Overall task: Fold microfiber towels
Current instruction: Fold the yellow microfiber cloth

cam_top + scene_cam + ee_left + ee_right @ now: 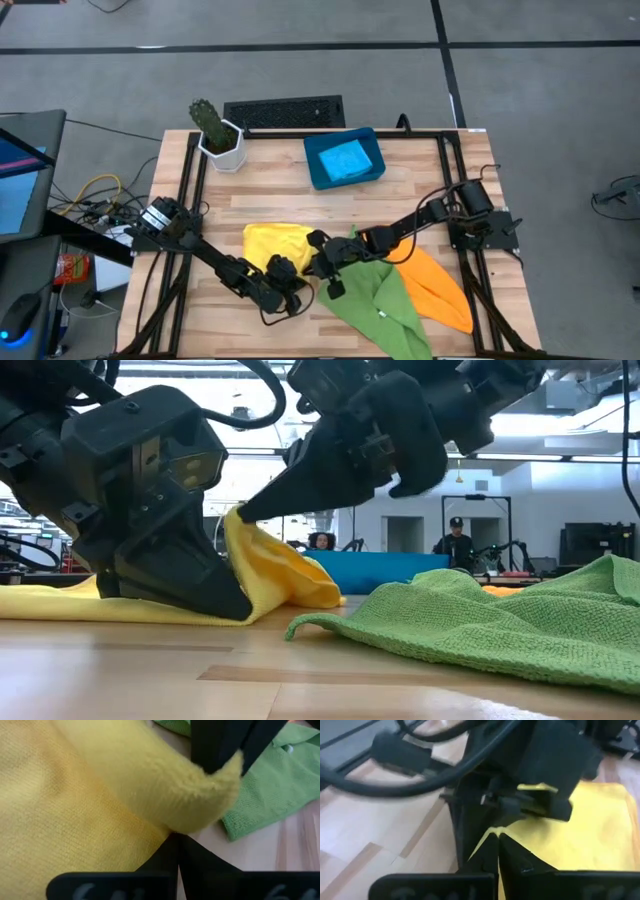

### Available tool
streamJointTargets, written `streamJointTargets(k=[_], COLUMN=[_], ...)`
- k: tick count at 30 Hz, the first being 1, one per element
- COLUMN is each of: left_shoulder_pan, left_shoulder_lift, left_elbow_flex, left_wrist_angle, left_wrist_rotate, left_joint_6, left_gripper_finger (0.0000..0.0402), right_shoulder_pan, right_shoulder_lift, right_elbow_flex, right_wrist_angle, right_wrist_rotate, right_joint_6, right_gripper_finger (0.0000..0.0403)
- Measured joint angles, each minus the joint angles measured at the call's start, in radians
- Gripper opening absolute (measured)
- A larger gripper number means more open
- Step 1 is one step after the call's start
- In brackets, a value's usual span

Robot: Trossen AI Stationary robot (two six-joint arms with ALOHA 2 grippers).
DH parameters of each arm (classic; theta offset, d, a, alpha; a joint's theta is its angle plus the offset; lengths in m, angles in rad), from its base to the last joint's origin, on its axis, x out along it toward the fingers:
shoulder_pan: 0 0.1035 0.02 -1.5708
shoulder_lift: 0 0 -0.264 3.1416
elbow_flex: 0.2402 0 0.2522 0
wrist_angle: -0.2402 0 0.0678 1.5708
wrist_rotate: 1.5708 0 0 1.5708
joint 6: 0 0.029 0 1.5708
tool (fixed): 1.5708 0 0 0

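Note:
The yellow towel lies crumpled on the table's near middle, between both grippers. My left gripper is shut on it low at the table. My right gripper is shut on a raised part of it just above. The green towel lies spread to the right, partly over the orange towel. The light blue towel lies folded in the dark-blue tray at the far middle. My left gripper pinches the yellow towel's edge between its two shut fingers, slanting down from the table's left. That part stays low at the table top. My right gripper pinches a raised fold or corner of the yellow towel at its fingertips, coming from the table's right and slanting slightly down. The cloth hangs from there in a soft roll down to the table.
A potted cactus stands at the far left corner. Bare wood lies along the near edge in front of the towels. People sit in the room beyond the table.

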Motion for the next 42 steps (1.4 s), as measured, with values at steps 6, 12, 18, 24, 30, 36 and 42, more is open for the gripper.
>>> streamJointTargets(k=[6,12,18,24,30,36,42], left_shoulder_pan=[-0.002,-0.008,-0.015,-0.019,-0.033,-0.114,-0.215], left_shoulder_lift=[-0.026,-0.028,-0.048,-0.137,-0.293,-0.36,-0.246], left_elbow_flex=[0.014,0.015,0.015,0.015,0.014,0.015,0.014], left_wrist_angle=[-0.058,-0.06,-0.072,-0.255,-0.416,-0.563,-0.625], left_wrist_rotate=[0.029,0.062,0.132,0.28,0.3,0.153,0.08], left_joint_6=[-0.004,-0.014,-0.016,0.054,0.005,-0.256,-0.48], left_gripper_finger=[0.0,0.0,0.0,0.0,0.0,0.0,0.0], right_shoulder_pan=[0.001,0.01,0.01,0.005,0.001,0.001,0.001], right_shoulder_lift=[0.064,0.126,0.163,0.163,0.163,0.163,0.163], right_elbow_flex=[0.009,0.082,0.141,0.145,0.145,0.145,0.145], right_wrist_angle=[0.052,0.027,0.009,0.003,-0.002,-0.001,0.005], right_wrist_rotate=[-0.045,-0.05,-0.06,-0.054,-0.06,-0.061,-0.061], right_joint_6=[0.022,0.023,0.016,-0.008,-0.01,-0.011,-0.011], right_gripper_finger=[0.002,0.0029,0.0027,0.0029,0.0027,0.0027,0.0028])
